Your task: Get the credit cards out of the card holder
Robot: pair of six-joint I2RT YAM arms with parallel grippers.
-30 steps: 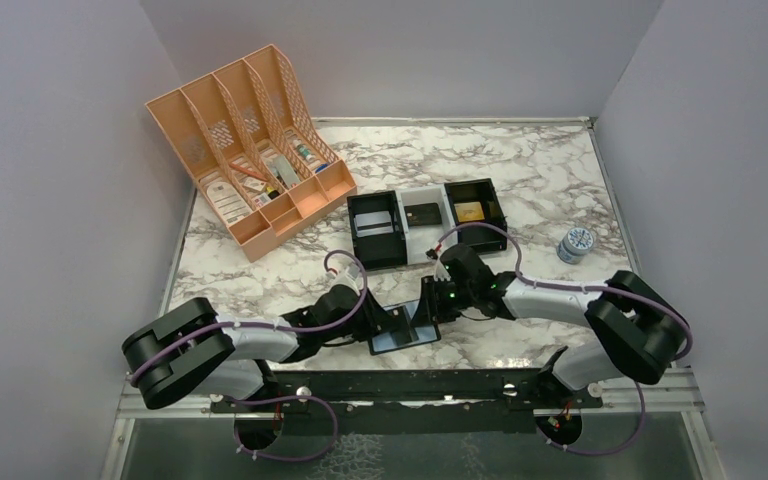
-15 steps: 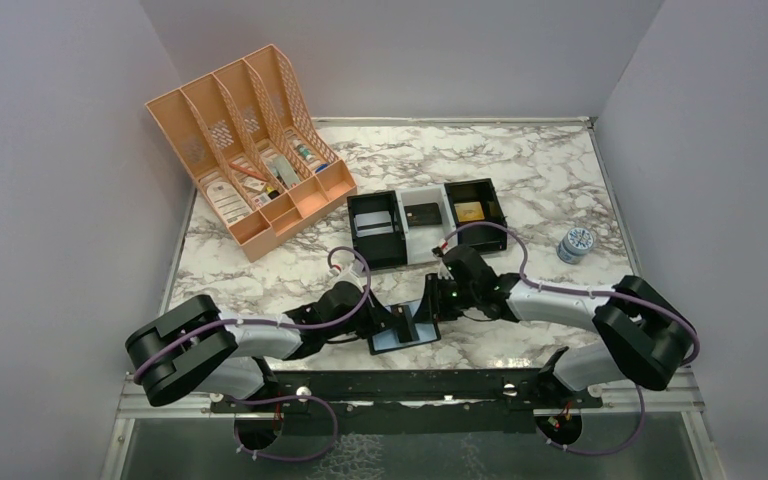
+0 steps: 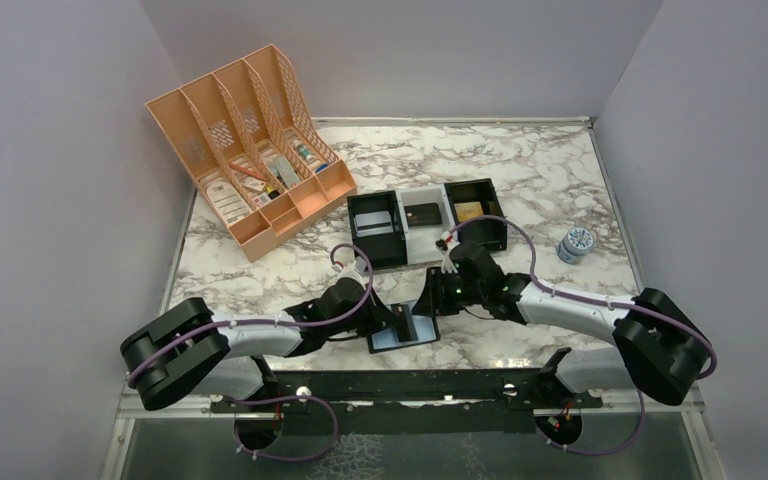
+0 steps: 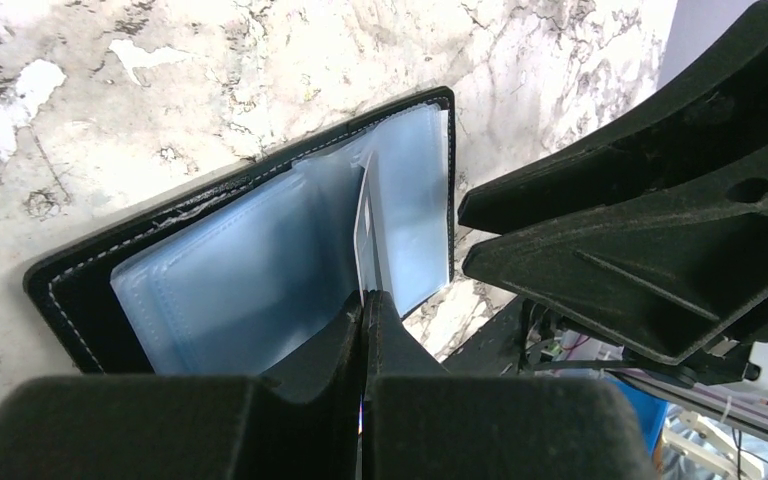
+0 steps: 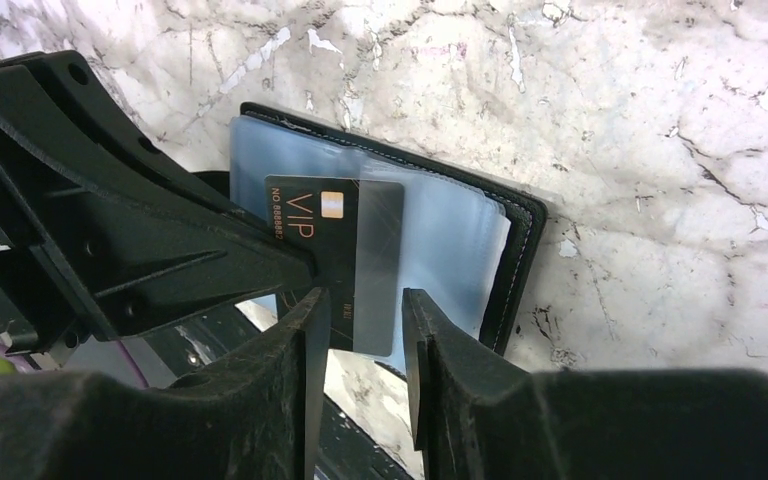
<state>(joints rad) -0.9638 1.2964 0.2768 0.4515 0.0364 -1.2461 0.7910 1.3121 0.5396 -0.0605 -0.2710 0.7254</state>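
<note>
The card holder (image 3: 398, 338) lies open near the table's front edge, its blue-grey clear sleeves up (image 4: 210, 260); its black edge also shows in the right wrist view (image 5: 525, 250). A black credit card (image 5: 310, 215) marked VIP stands up from it, its right part inside a clear sleeve. It shows edge-on in the left wrist view (image 4: 365, 220). My left gripper (image 4: 365, 300), at the wallet's left (image 3: 390, 320), is shut on the card's bare end. My right gripper (image 5: 365, 300) is open at the wallet's far right (image 3: 427, 303), its jaws astride the lower edge of the card and sleeve.
A black-and-white three-compartment tray (image 3: 438, 248) holding cards stands just behind the wallet. A peach desk organizer (image 3: 245, 150) stands at the back left. A small round jar (image 3: 576, 243) is at the right. A black rail (image 3: 410, 385) runs along the front edge.
The right gripper has shifted slightly away from the front edge. The left gripper has closed. The wallet stays in place.
</note>
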